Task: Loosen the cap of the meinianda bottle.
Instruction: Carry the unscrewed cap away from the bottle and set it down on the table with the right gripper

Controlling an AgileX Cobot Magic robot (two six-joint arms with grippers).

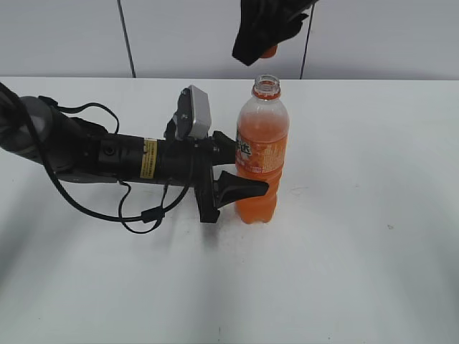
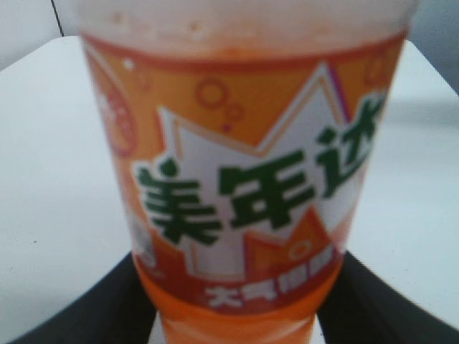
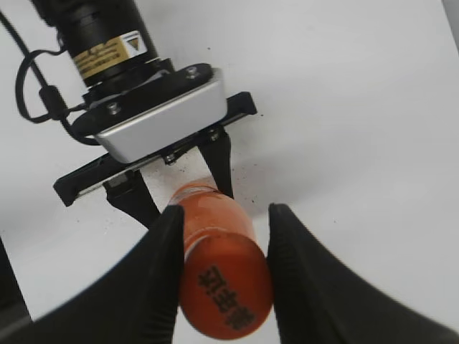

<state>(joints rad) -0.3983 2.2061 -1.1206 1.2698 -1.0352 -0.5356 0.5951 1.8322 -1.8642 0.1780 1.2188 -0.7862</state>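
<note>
The meinianda bottle [image 1: 262,129] stands upright on the white table, its neck open with no cap on it. My left gripper [image 1: 247,170] is shut on the bottle at its label; in the left wrist view [image 2: 237,319] the label [image 2: 244,143] fills the frame between the two black fingers. My right gripper [image 1: 267,32] hangs just above the neck, shut on the orange cap [image 1: 269,51]. In the right wrist view the cap [image 3: 226,301], with its printed mark, sits between the fingers [image 3: 226,211], and the bottle's orange body [image 3: 208,208] shows beyond it.
The left arm [image 1: 107,154] lies low across the table's left half with a looped black cable [image 1: 143,215]. Its silver camera housing [image 1: 195,113] stands beside the bottle. The white table [image 1: 358,251] stretches right and front; grey wall panels stand behind.
</note>
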